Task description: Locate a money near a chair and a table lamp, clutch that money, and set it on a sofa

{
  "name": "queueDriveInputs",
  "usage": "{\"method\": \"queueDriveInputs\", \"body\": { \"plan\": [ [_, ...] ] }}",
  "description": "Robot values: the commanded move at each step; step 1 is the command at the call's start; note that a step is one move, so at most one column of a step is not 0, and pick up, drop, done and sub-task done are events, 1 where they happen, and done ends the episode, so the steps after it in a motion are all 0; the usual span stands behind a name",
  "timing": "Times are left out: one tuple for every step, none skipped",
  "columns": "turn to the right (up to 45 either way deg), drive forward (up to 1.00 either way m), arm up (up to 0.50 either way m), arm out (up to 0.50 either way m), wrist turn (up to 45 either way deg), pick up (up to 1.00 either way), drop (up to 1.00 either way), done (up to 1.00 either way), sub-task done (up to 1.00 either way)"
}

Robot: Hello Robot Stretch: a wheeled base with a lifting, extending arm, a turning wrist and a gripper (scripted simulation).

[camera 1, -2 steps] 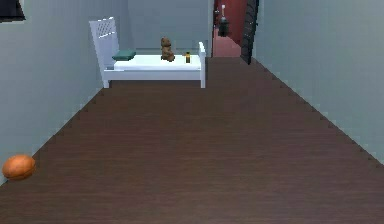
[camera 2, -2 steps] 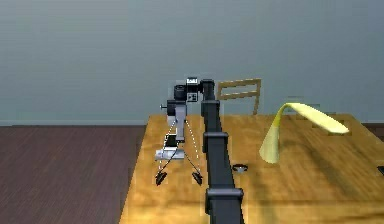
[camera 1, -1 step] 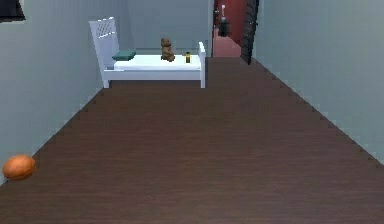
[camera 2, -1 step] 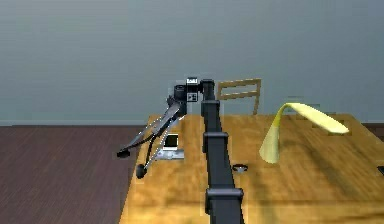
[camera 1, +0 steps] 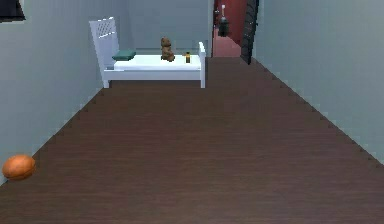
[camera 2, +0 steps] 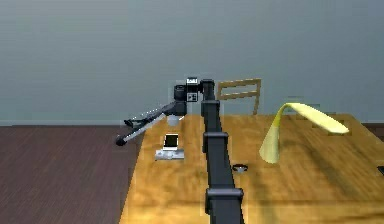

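Note:
A small flat pale thing (camera 2: 170,149), perhaps the money, lies on the wooden table (camera 2: 300,190) in the arm side view. My arm (camera 2: 214,150) reaches up across the tabletop just right of it. The gripper (camera 2: 127,136) angles down past the table's left edge, left of and slightly beyond the pale thing. Only bare dark floor lies behind the gripper's far end, so it holds nothing. A yellow bent table lamp (camera 2: 292,124) stands on the table's right part. A wooden chair (camera 2: 240,94) backs against the grey wall behind the table.
In the forward view, a white bed (camera 1: 155,66) with a green pillow (camera 1: 123,55), a brown teddy bear (camera 1: 167,49) and a small bottle (camera 1: 187,57) stands at the far wall. A dark open door (camera 1: 249,30) is to its right. An orange ball (camera 1: 18,167) lies at bottom left on open dark wood floor.

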Motion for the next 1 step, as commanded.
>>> {"method": "queueDriveInputs", "body": {
  "plan": [
    [0.0, 0.00, 0.00, 0.00, 45.0, 0.00, 0.00, 0.00, 0.00]
  ]
}}
